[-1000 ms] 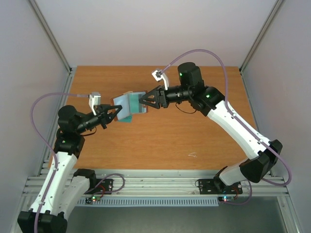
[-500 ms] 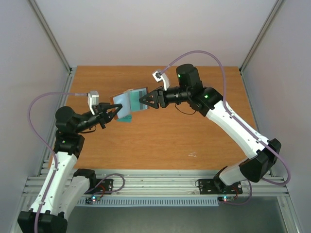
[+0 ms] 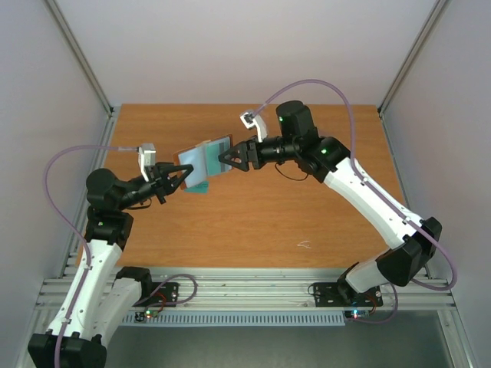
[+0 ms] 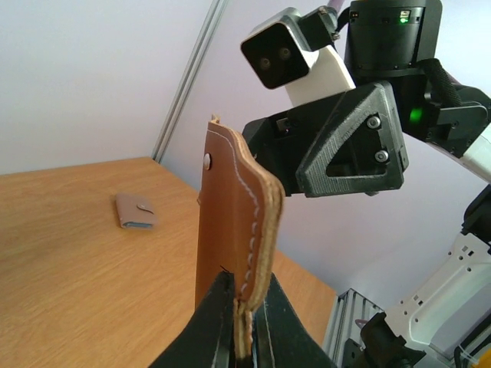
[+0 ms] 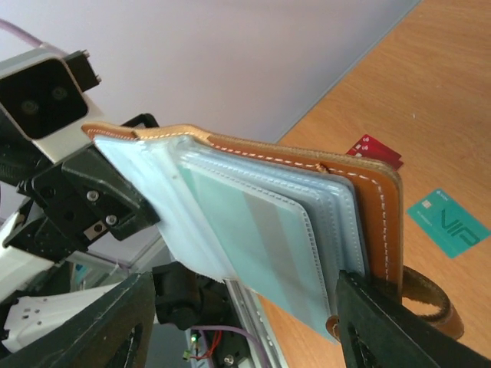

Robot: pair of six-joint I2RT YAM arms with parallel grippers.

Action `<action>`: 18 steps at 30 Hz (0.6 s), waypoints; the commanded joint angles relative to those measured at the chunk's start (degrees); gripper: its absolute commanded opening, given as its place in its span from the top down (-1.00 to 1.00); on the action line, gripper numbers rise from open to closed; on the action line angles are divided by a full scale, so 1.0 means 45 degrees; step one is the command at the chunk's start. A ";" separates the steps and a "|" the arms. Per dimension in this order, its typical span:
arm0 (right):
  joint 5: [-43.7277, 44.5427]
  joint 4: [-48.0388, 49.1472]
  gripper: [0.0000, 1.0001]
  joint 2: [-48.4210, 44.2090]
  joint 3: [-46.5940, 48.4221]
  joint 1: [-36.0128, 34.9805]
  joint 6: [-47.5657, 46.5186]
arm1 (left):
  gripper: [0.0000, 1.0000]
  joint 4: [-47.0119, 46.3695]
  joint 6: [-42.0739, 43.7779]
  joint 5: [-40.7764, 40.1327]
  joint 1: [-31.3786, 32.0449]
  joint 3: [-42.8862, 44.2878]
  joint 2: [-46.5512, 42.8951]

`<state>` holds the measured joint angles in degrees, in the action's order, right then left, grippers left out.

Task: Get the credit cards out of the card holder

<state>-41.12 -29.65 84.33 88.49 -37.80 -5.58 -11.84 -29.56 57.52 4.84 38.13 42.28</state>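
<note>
Moved: since a second ago the card holder (image 3: 205, 159) and both grippers have hardly moved in the top view.
Table (image 3: 307, 207): orange-brown wood, under everything.
Right gripper (image 3: 225, 159): at the holder's 3 o'clock, fingers spread wide with the holder's clear sleeves (image 5: 253, 230) between them, not clamped.
Left gripper (image 3: 186, 175): at the holder's 8 o'clock, pinched tight on the tan leather cover's edge.
Card holder: held up off the table between the two grippers, at 11 o'clock from the table's middle, fanned open.
Teal card (image 5: 449, 222): flat on the table, at the holder's 6 o'clock in the top view.
Red card (image 5: 376, 151): flat on the table near the teal one, at its 10 o'clock in the right wrist view.
</note>
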 commanded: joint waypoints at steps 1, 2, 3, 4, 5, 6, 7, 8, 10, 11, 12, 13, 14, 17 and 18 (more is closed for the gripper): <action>0.0273 -0.0182 -0.35 0.0304 0.0628 0.0062 -0.0191 | 0.99 -0.1315 -0.0182 0.0565 0.0037 -0.0011 -0.0233; 0.0230 -0.0115 -0.36 0.0285 0.0629 0.0042 -0.0217 | 0.99 -0.1332 -0.0220 0.0635 0.0037 -0.0016 -0.0250; 0.0078 -0.0011 -0.36 0.0261 0.0622 0.0026 -0.0238 | 0.99 -0.1334 -0.0240 0.0653 0.0037 -0.0006 -0.0274; -0.0119 0.0080 -0.34 0.0263 0.0638 -0.0015 -0.0243 | 0.99 -0.1305 -0.0246 0.0631 0.0037 -0.0025 -0.0290; -0.0292 0.0113 -0.29 0.0287 0.0698 -0.0076 -0.0285 | 1.00 -0.1248 -0.0257 0.0575 0.0037 -0.0025 -0.0294; -0.0458 0.0086 -0.22 0.0337 0.0765 -0.0159 -0.0341 | 0.99 -0.1224 -0.0265 0.0487 0.0037 -0.0020 -0.0287; -0.0603 0.0043 -0.14 0.0374 0.0824 -0.0231 -0.0427 | 0.99 -0.1204 -0.0296 0.0396 0.0037 -0.0034 -0.0262; -0.0741 0.0019 -0.06 0.0396 0.0832 -0.0281 -0.0469 | 0.99 -0.1204 -0.0324 0.0284 0.0037 -0.0026 -0.0251; -0.1134 0.0124 0.08 0.0370 0.0745 -0.0341 -0.0505 | 0.99 -0.1067 -0.0326 0.0017 0.0037 -0.0051 -0.0247; -0.1362 0.0212 0.13 0.0335 0.0688 -0.0349 -0.0489 | 0.99 -0.0962 -0.0308 -0.0198 0.0037 -0.0069 -0.0237; -0.1544 0.0330 0.16 0.0267 0.0548 -0.0340 -0.0455 | 0.99 -0.0873 -0.0277 -0.0383 0.0037 -0.0101 -0.0242; -0.1638 0.0482 0.19 0.0195 0.0419 -0.0361 -0.0414 | 0.99 -0.0759 -0.0284 -0.0531 0.0037 -0.0122 -0.0251; -0.1705 0.0620 0.23 0.0101 0.0298 -0.0378 -0.0337 | 0.99 -0.0655 -0.0269 -0.0713 0.0037 -0.0159 -0.0248; -0.1705 0.0879 0.29 -0.0028 0.0087 -0.0550 -0.0228 | 0.99 -0.0526 -0.0276 -0.0985 0.0036 -0.0247 -0.0267; -0.1643 0.0892 0.30 -0.0020 0.0093 -0.0680 -0.0234 | 0.99 -0.0516 -0.0279 -0.1011 0.0042 -0.0257 -0.0259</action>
<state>-46.02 -28.45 85.43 89.69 -38.81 -6.96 -12.45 -30.65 54.59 4.84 37.56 42.02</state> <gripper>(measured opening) 0.364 0.042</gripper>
